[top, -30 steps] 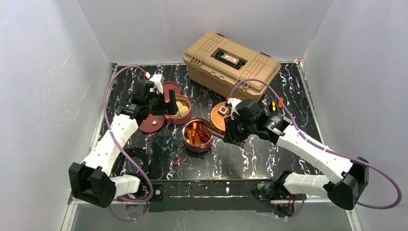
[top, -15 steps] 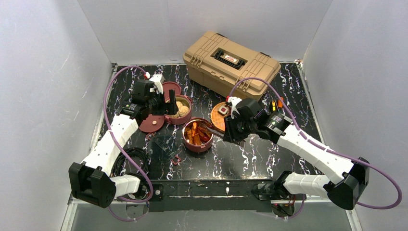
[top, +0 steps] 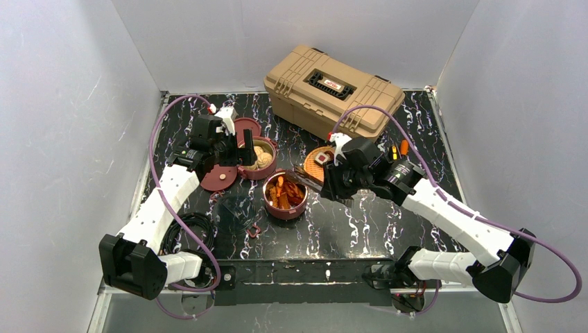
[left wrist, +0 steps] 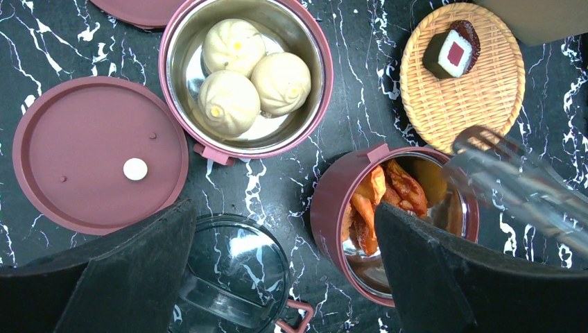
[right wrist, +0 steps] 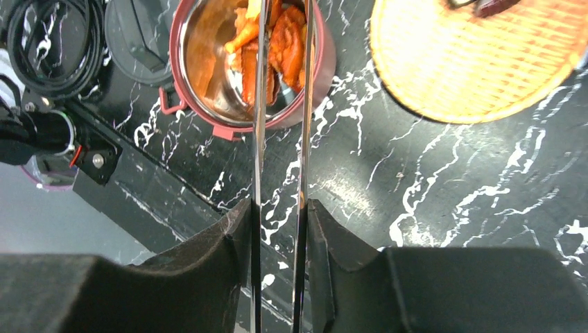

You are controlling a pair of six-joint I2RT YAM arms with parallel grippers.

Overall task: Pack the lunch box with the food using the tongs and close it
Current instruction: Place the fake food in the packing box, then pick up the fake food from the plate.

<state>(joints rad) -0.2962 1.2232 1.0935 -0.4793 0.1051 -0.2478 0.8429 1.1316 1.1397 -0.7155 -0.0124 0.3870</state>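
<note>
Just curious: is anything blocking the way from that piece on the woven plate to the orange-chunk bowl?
Nothing visible does. The plate sits beside the open bowl; only the tongs in the right gripper hover at its rim.

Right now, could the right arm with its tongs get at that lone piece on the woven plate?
Probably yes: the right gripper holds the tongs over the bowl, and the piece lies uncovered on the woven plate right beside it.

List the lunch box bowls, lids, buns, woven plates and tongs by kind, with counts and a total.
Round maroon steel-lined bowls: 2
Flat maroon lids: 2
Round beige buns: 3
Flat orange woven plate: 1
Long thin metal tongs: 1
Round clear lid: 1
Total: 10
</note>
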